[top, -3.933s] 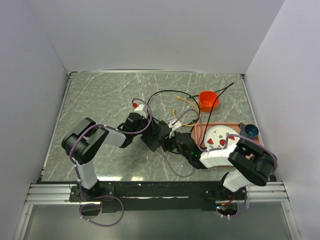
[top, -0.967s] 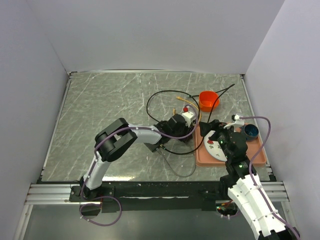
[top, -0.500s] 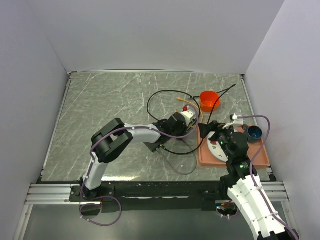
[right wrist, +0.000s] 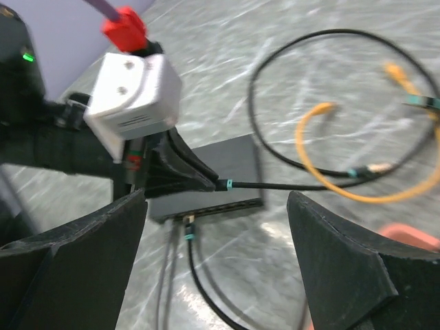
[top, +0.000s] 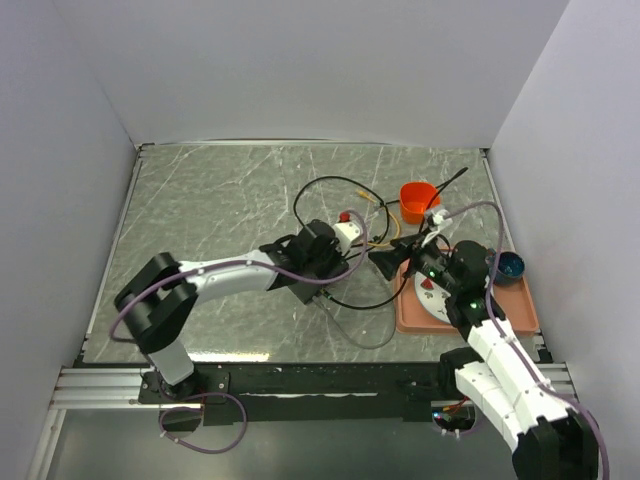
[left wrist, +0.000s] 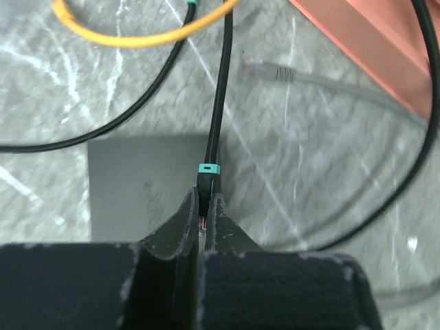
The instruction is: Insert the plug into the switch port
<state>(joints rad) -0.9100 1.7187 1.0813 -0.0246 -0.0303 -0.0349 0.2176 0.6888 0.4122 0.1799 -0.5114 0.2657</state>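
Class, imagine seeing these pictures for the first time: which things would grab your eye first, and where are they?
The left gripper stands out first, shut on the teal-banded plug of a black cable, right by the flat black switch near the table's middle. The right gripper is wide open, facing that switch. A yellow cable, a bright orange cup and a salmon tray lie to the right.

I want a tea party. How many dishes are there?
3: an orange cup beyond the tray; a white plate on the tray, partly under the right arm; a blue bowl at its far right corner.
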